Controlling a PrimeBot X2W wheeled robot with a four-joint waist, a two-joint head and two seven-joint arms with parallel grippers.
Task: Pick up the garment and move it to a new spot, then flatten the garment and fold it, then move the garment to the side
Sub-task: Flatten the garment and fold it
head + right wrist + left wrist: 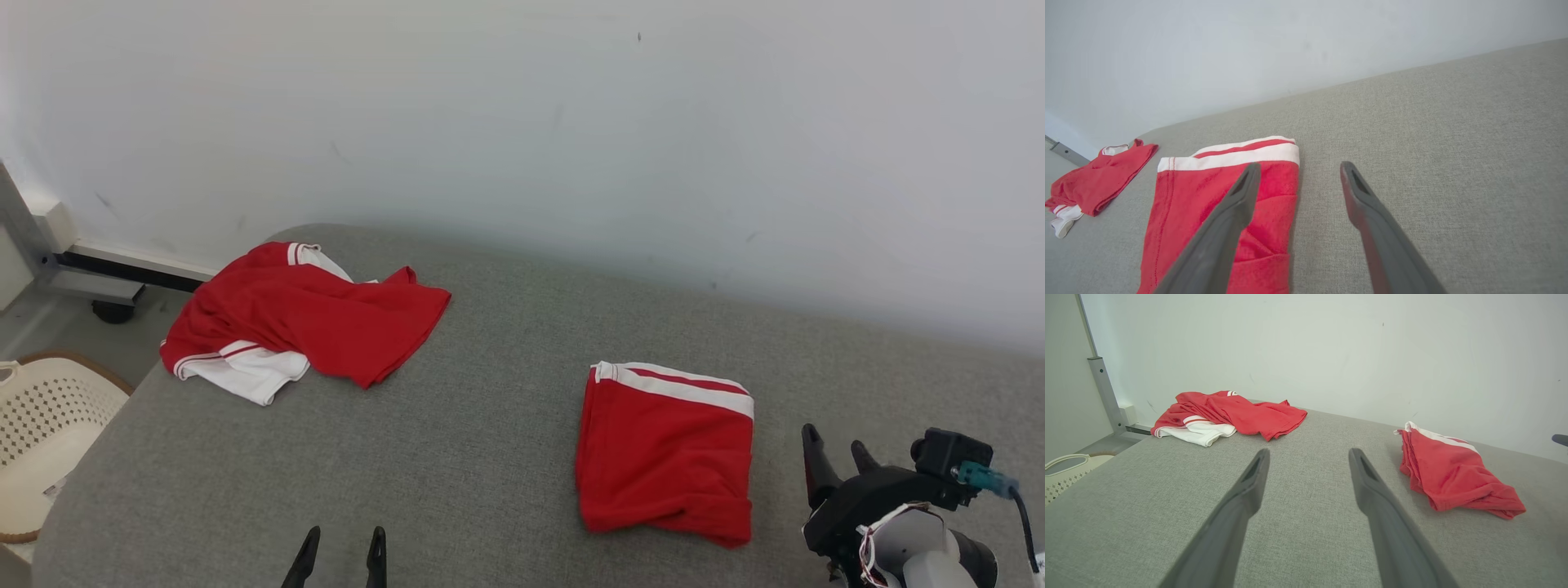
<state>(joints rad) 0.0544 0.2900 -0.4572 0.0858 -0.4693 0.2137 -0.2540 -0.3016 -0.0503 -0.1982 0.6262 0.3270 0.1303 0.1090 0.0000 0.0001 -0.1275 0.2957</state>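
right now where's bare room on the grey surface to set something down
Widest free patch: the middle, between the crumpled garment and the folded garment, running from the wall to the left gripper. Also bare: the strip behind the folded garment along the wall. Crowded: front right, where the right gripper sits close beside the folded garment.
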